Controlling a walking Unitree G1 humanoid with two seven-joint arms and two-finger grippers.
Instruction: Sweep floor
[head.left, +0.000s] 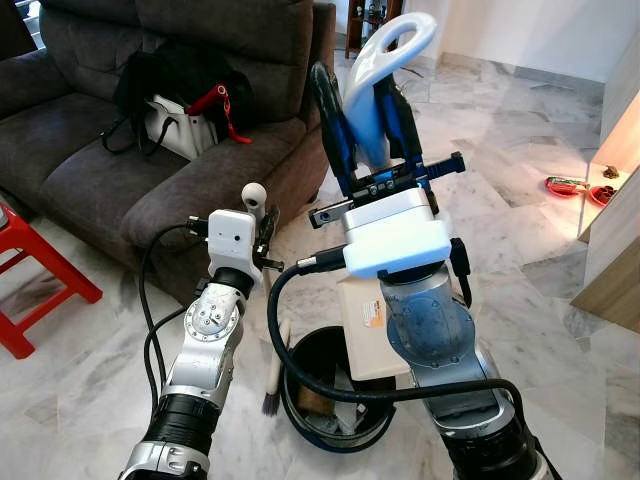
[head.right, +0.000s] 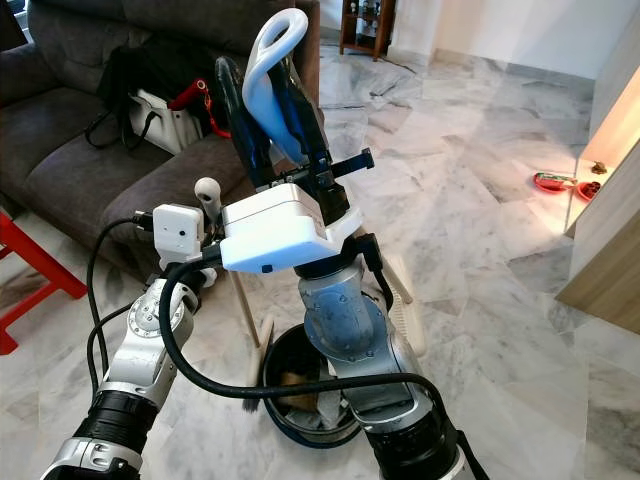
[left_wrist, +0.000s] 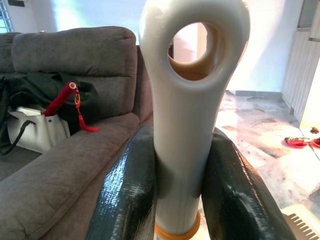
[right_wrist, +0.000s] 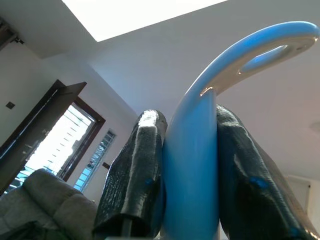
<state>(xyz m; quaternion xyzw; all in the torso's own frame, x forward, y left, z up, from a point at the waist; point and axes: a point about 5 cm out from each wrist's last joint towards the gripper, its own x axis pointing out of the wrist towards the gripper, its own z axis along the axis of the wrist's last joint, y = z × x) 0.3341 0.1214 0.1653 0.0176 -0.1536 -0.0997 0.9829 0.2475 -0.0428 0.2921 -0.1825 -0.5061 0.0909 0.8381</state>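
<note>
Both arms are up and both are loaded. The right gripper (head.left: 375, 130) is clamped on the dustpan handle (head.left: 392, 60), a pale blue-white plastic loop that curves over at the top; the wrist camera shows the two black fingers (right_wrist: 135, 175) pressed flat against its smooth sides. The left gripper (left_wrist: 182, 200) is closed around the broom handle (left_wrist: 192, 100), a cream plastic grip with a round hanging hole at its top and an orange collar below, where the stick begins. In the head view that grip pokes up beside the sofa (head.left: 130, 180), and the wooden stick runs down to dark bristles (head.left: 270, 403) near the marble floor (head.left: 520, 150).

Just in front of the robot sits a round black bin (head.left: 335, 420), with the beige dustpan (head.left: 365, 330) hanging just above it.

Handling looks easy on weight: both tools seem light, rigid plastic and wood. The glossy handles could twist in the padded fingers, so a hold high on the plastic grips, just below the loops, seems safest, and that is where both holds sit. The bristles look soft and will flex; the polished tiles look slick.

A bag with a red strap (head.left: 185, 120) lies on the sofa seat, and a red stool (head.left: 30, 285) stands at the left.
</note>
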